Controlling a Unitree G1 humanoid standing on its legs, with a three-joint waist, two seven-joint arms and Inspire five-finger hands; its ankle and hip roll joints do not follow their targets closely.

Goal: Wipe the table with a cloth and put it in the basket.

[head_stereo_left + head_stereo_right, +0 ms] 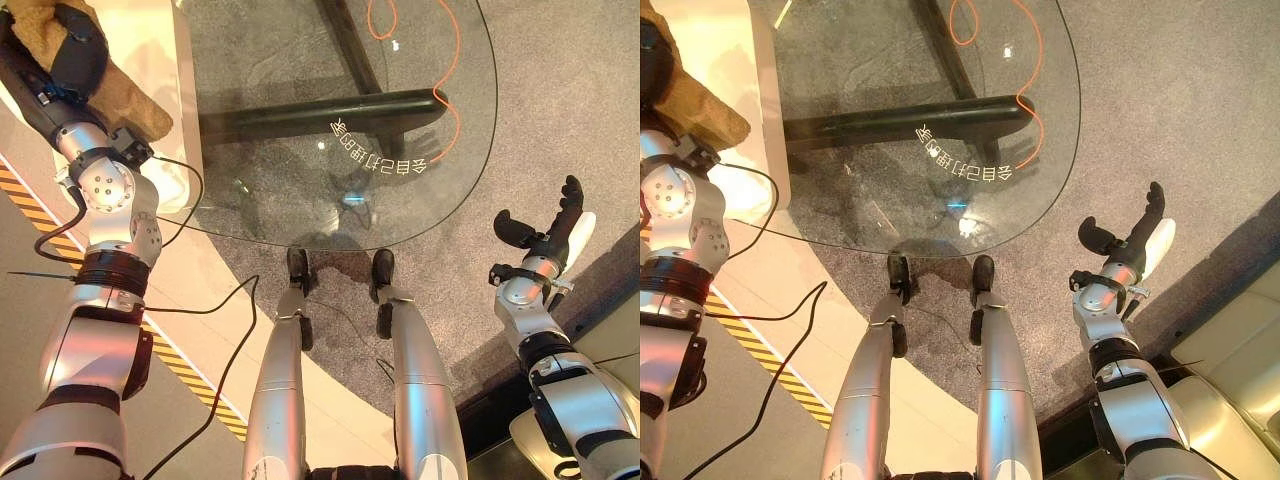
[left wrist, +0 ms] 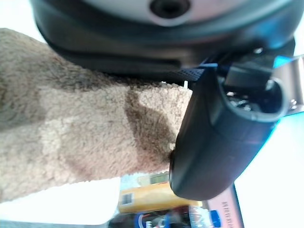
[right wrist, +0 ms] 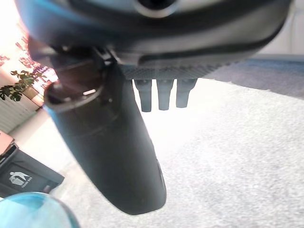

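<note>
A brown fuzzy cloth (image 1: 135, 105) is held over a white surface (image 1: 160, 40) at the far left, beside the round glass table (image 1: 470, 150). My left hand (image 1: 75, 55) grips the cloth, which bunches round it. In the left wrist view the thumb (image 2: 218, 142) presses against the cloth (image 2: 71, 128) and the fingers are hidden behind the pile. My right hand (image 1: 545, 235) hangs to the right of the table over grey carpet, fingers straight and thumb spread, holding nothing; its thumb (image 3: 109, 156) shows with bare carpet beyond.
A black base (image 1: 330, 108) and an orange cable (image 1: 455, 100) show through the glass. Yellow-and-black striped tape (image 1: 190, 375) runs across the floor at lower left. A pale sofa (image 1: 1240, 340) stands at lower right, and a black bin (image 3: 23, 178) sits in the distance.
</note>
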